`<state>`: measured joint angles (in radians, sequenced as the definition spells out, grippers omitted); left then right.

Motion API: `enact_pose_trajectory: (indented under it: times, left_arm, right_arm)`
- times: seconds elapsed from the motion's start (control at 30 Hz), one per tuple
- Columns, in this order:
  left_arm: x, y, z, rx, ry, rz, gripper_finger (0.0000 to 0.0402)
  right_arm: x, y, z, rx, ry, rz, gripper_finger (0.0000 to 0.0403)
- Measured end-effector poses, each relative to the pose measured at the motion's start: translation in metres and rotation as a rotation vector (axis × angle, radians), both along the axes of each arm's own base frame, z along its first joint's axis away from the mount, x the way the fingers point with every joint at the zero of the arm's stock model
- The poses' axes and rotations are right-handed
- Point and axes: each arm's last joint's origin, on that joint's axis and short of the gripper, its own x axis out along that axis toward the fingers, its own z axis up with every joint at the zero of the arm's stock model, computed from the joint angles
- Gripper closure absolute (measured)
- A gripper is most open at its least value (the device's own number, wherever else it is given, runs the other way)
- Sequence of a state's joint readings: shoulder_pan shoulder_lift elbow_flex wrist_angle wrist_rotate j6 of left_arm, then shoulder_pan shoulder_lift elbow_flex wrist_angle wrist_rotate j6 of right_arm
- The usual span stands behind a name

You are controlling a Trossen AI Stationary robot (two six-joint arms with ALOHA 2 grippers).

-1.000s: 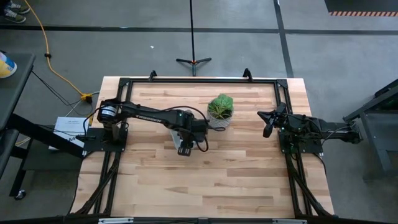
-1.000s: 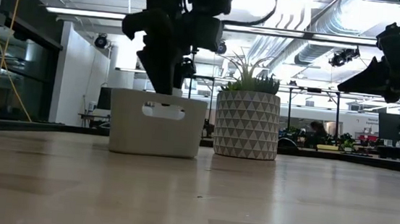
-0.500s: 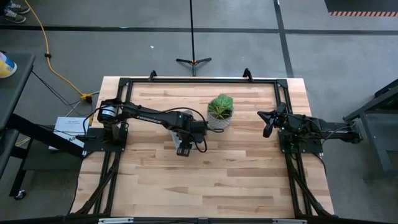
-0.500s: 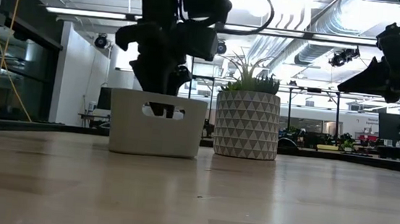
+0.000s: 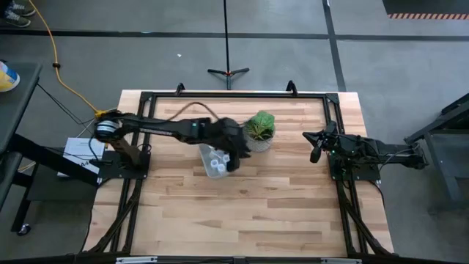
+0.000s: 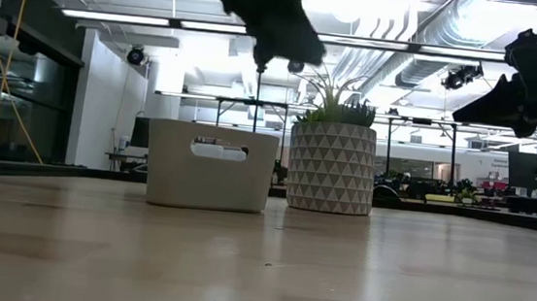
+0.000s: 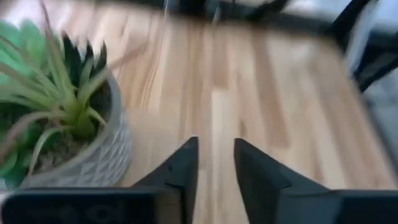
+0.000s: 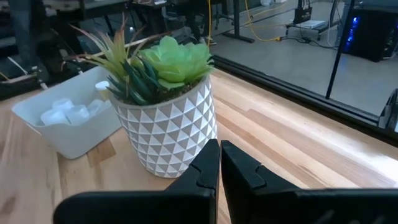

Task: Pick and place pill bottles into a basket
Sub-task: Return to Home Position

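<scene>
The pale basket [image 5: 213, 160] stands on the table just left of the potted plant, and several whitish pill bottles [image 5: 217, 161] lie inside it. They also show in the right wrist view [image 8: 67, 112], in the basket [image 8: 74, 140]. My left gripper [image 5: 238, 152] hangs well above the table between basket and plant, fingers a little apart and empty [image 7: 216, 163]. In the low view it is above the basket's rim [image 6: 292, 45]. My right gripper [image 5: 315, 149] waits shut at the table's right side, pointing at the plant.
A white patterned pot with a green plant [image 5: 259, 130] stands close to the basket's right and far side, right beside my left gripper [image 7: 68, 143]. Bare wood lies in front of the basket and toward the near edge. A black frame borders the table.
My left gripper has risen out of the basket, well above its rim, and swung toward the plant, turning to point toward the table's right side. The bottles in the basket, covered by the gripper before, now show from above. The basket has stayed in place.
</scene>
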<state>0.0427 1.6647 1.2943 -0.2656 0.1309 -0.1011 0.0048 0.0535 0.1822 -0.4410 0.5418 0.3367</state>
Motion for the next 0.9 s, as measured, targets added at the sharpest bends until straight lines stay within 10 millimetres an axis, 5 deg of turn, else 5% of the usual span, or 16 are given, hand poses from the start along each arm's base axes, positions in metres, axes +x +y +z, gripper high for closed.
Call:
enact_pose_trajectory:
  times: [0.27,0.47,0.57,0.9]
  left_arm:
    - [-0.088,-0.003,0.009,0.008,-0.331,0.071,0.038]
    - [-0.17,-0.001,0.007,0.047,-0.525,0.234,0.0353]
    - [-0.203,-0.002,0.0,0.061,-0.595,0.269,0.0371]
    - [-0.259,-0.003,-0.043,0.072,-0.725,0.31,0.0361]
  right_arm:
    - [0.0,0.0,0.001,0.0,-0.009,0.009,0.0396]
    - [0.001,0.001,0.004,-0.027,-0.024,0.052,0.0396]
    - [0.002,0.002,0.008,-0.05,-0.056,0.078,0.0396]
    - [0.006,0.007,0.018,-0.096,-0.136,0.275,0.0396]
